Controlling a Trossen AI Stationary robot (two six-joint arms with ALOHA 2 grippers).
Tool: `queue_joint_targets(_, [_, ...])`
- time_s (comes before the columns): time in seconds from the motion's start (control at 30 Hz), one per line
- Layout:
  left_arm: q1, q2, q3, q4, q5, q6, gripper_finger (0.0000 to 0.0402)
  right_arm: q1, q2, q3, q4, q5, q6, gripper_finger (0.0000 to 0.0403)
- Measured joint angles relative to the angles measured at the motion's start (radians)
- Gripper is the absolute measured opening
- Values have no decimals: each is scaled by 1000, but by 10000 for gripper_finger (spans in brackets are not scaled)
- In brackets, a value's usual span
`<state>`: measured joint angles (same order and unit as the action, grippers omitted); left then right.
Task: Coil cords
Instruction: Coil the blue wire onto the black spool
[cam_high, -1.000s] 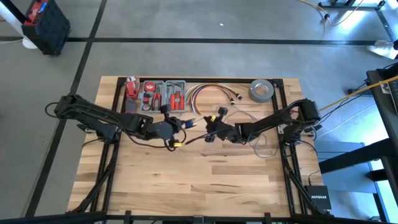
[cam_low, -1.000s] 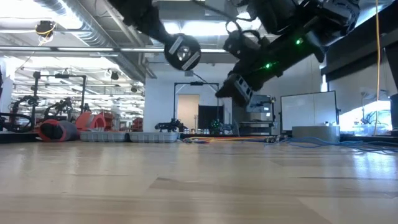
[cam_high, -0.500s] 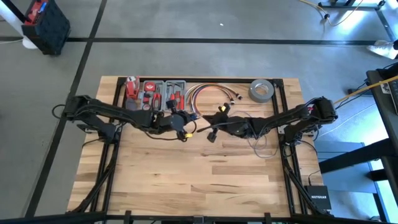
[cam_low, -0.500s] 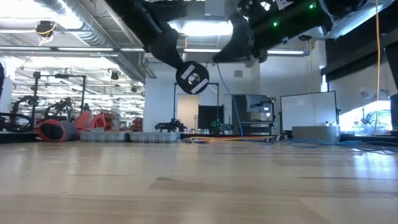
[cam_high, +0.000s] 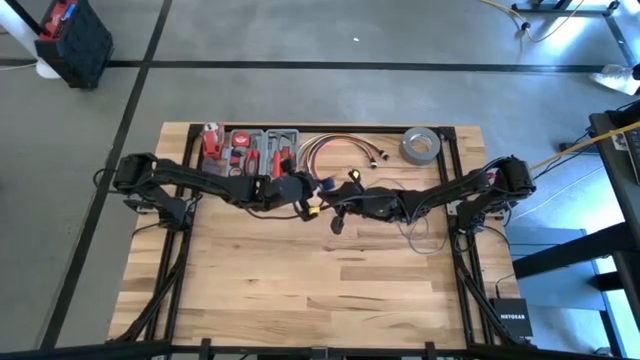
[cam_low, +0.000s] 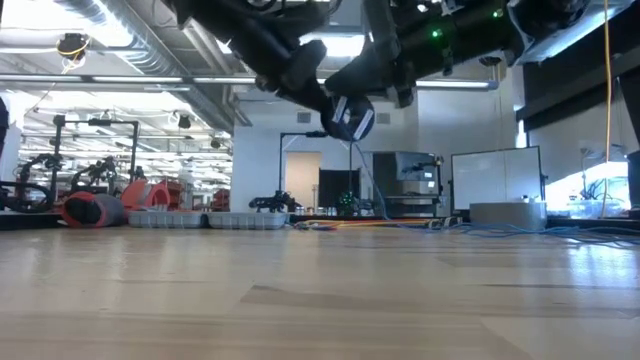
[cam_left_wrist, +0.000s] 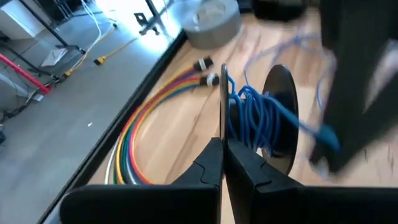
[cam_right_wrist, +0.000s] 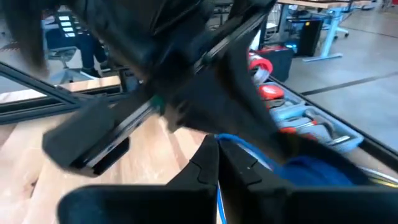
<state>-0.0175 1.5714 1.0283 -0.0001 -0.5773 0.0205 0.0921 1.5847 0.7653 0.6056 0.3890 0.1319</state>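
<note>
Your left gripper (cam_left_wrist: 222, 152) is clenched on the thin rim of a round black spool (cam_left_wrist: 281, 118) wound with glossy blue wire (cam_left_wrist: 252, 115), held above the table's middle. Your right gripper (cam_right_wrist: 216, 163) is pinched on that same blue wire just beside it. Farther back lie the looped coloured cables (cam_high: 325, 148) and the grey tape roll (cam_high: 421, 146) on the pale wooden table (cam_high: 300, 290).

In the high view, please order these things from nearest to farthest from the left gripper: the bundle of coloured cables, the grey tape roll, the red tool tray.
From the left gripper:
1. Bundle of coloured cables, just behind it at the far edge.
2. Red tool tray, far edge, toward the left arm's side.
3. Grey tape roll, far edge, on the right arm's side.
</note>
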Motion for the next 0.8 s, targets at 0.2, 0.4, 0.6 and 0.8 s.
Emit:
queue_joint_targets(0.2, [-1,-6,0,38,0,-16,0,0,30,0,-2,-17,17,4])
queue_joint_targets(0.4, [-15,-37,0,33,1,-8,0,0,36,1,-73,21,-15,4])
queue_joint_targets(0.6, [-43,-94,-1,-27,8,-2,0,1,30,7,-174,129,-92,5])
queue_joint_targets(0.8, [-68,-95,-2,-42,0,13,0,2,31,6,-198,134,-114,5])
